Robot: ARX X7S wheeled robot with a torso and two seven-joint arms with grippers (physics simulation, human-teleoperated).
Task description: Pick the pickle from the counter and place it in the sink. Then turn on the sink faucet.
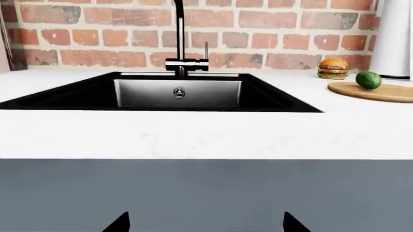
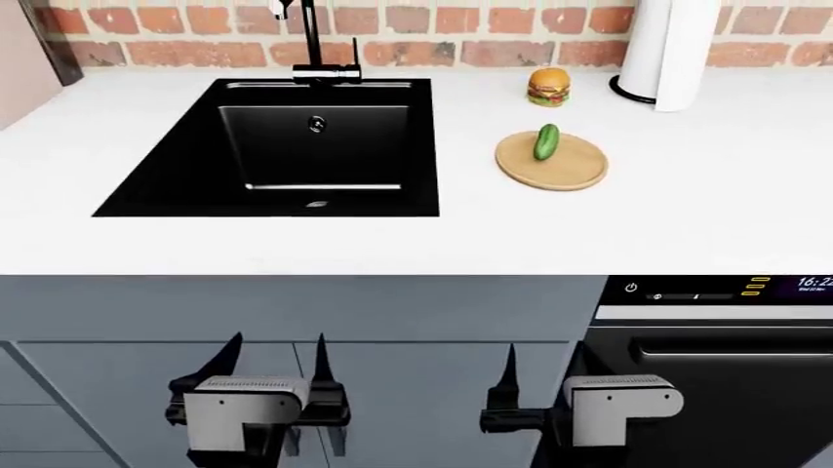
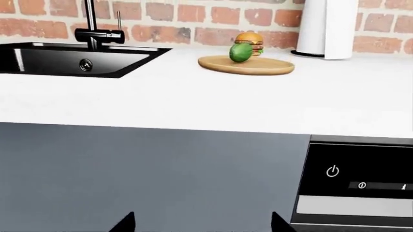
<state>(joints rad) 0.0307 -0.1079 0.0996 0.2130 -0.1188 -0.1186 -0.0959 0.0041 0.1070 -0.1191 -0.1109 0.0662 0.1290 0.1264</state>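
- The pickle (image 2: 547, 141) lay on a round wooden board (image 2: 552, 168) on the counter (image 2: 677, 214), to the right of the sink (image 2: 273, 146), its long axis pointing toward the brick wall (image 2: 443, 49).
- A small burger (image 2: 549, 87) stood just behind the board, near a white paper towel roll (image 2: 668, 49).
- The faucet (image 2: 312, 44) stood at the back rim of the sink, its thin lever upright.
- The left gripper (image 2: 276, 375) hung below the counter edge, in front of the grey cabinet doors (image 2: 390, 390); fingers spread apart, holding nothing.
- The right gripper (image 2: 508, 390) hung at the same low level beside the oven panel (image 2: 716, 292). In the right wrist view both fingertips (image 3: 125, 223) showed well apart, nothing between them.
- The pickle was well apart from both grippers: up on the counter, farther back, and closer to the right gripper's side.
- In the left wrist view the sink sat straight ahead, the pickle (image 1: 368, 79) off to one side.
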